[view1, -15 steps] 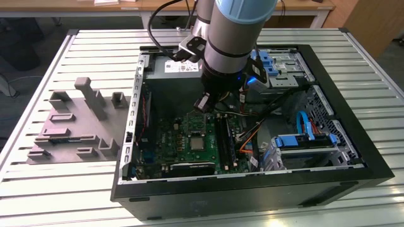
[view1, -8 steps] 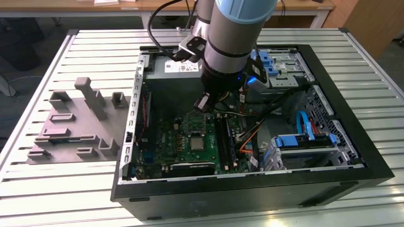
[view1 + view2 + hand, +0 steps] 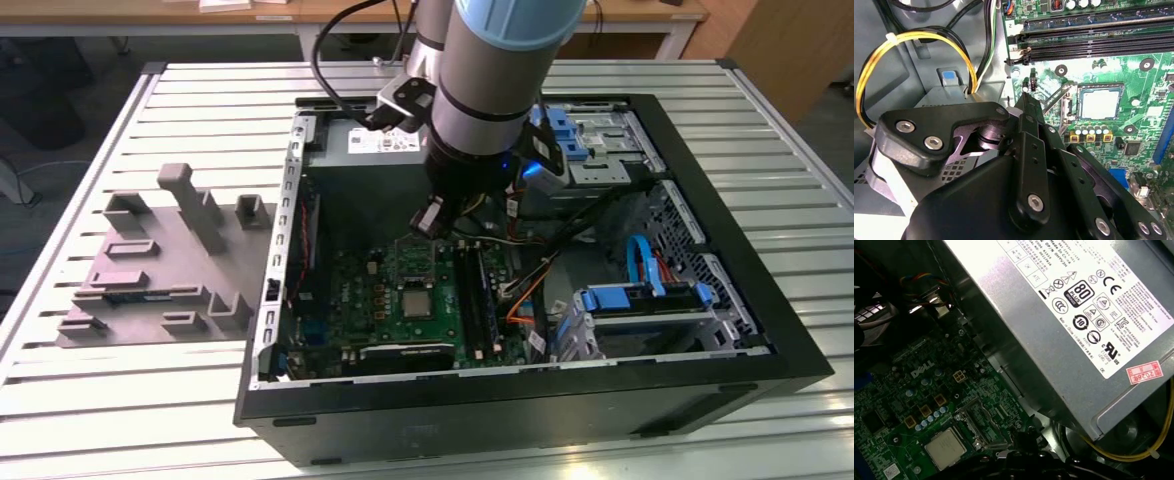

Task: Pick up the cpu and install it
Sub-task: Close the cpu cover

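At 9 o'clock of the open PC case (image 3: 534,405), in the exterior view, a grey moulded tray (image 3: 160,265) sits on the slatted table (image 3: 120,400); I see no chip on it. Moving right, inside the case, the gripper (image 3: 434,222) hangs over the green motherboard (image 3: 358,290), w/ the power supply (image 3: 367,140) at its 11 o'clock. The cpu (image 3: 418,303) lies flat in its socket at 6 o'clock of the gripper, apart from it. In both wrist views the cpu (image 3: 1100,104) (image 3: 945,448) shows its pale metal top, square to the socket. The hinged socket frame (image 3: 979,425) lies swung open just beside it, and a thin lever (image 3: 1054,97) slants up between the gripper (image 3: 1026,100) and the chip. Jaws closed, on nothing. At 3 o'clock are drive bays w/ blue clips (image 3: 641,300).

Judgement: the chip looks seated, so the step in hand is the install, not the pick-up; the frame is not yet clamped. Any further move calls for a clean path, as yellow cables (image 3: 884,55) and the lever are close by.
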Motion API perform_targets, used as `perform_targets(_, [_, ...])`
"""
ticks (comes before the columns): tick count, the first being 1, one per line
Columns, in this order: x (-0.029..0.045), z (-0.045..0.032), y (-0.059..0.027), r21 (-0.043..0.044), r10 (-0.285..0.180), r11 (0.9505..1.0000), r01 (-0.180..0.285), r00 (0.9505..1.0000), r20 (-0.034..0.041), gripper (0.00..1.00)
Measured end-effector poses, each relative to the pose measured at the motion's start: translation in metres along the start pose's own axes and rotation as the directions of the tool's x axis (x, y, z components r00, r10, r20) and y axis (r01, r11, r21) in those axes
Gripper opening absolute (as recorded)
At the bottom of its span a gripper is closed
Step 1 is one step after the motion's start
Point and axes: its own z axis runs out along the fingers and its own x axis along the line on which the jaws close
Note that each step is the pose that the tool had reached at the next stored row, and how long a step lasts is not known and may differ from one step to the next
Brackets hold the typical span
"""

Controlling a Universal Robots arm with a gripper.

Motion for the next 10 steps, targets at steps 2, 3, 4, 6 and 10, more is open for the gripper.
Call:
perform_targets(2, [0.0002, 0.0000, 0.0002, -0.0008, -0.012, 0.9999, 0.012, 0.9999, -0.0021, 0.11])
perform_targets(3, [0.0003, -0.0001, 0.0003, -0.0011, -0.017, 0.9999, 0.017, 0.9999, -0.0027, 0.11])
perform_targets(4, [0.0003, -0.0001, 0.0004, -0.0014, -0.020, 0.9998, 0.020, 0.9998, -0.0031, 0.11])
perform_targets(6, [0.0003, -0.0003, 0.0005, -0.0019, -0.027, 0.9996, 0.027, 0.9996, -0.0042, 0.11])
perform_targets(10, [0.0002, -0.0017, 0.0007, -0.0025, -0.036, 0.9994, 0.036, 0.9993, -0.0056, 0.11])
